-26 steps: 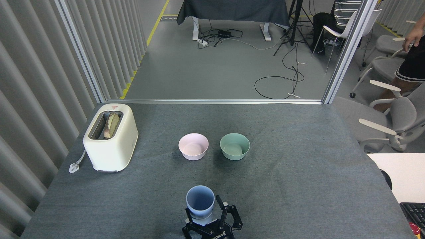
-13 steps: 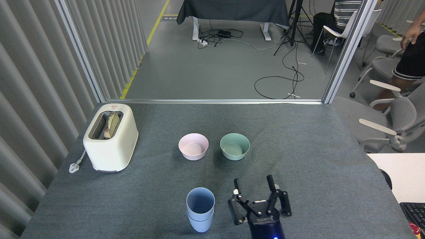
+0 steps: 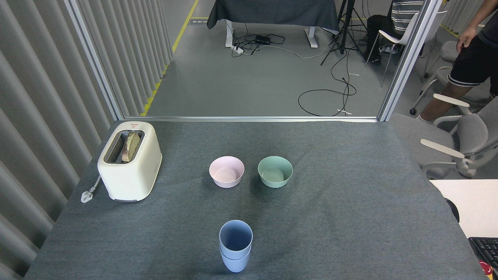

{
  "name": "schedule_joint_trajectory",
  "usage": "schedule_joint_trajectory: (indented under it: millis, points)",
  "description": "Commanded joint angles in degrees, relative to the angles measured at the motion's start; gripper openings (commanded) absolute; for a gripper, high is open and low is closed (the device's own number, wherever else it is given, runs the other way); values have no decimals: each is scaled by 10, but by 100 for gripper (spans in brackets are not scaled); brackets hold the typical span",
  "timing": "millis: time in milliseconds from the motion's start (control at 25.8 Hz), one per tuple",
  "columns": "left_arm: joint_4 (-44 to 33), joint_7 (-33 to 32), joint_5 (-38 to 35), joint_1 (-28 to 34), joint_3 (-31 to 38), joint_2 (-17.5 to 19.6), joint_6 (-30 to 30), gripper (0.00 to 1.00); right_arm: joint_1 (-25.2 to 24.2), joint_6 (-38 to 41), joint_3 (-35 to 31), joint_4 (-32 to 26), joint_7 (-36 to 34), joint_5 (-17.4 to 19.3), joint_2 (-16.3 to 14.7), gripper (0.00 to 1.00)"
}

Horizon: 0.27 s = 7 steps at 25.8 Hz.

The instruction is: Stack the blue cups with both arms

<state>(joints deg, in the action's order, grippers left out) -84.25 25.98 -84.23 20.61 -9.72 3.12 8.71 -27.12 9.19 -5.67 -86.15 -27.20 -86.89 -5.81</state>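
Blue cups nested upright at 6 o'clock, stack apparently complete; both grippers out of frame, state unknown.

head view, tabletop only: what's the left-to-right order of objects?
plug → toaster → pink bowl → mint-green bowl. The stacked blue cups sit nearer, overlapping the pink bowl's span, so I left them unplaced. No gripper in view.

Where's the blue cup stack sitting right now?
In the head view, the blue cups stand nested upright at the near edge of the table, centre-left, just in front of the pink bowl. No gripper is in view.
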Motion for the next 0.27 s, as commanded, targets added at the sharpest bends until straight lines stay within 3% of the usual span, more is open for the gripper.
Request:
schedule_joint_trajectory:
  millis: [0,232]
  points:
    - [5,0,-1,-1,3,2,-18,100,-5,0,2,4,0,0,-2,100]
    - [4,0,0,0,7,2,-19,100,-4,1,2,-2,0,-1,-2,100]
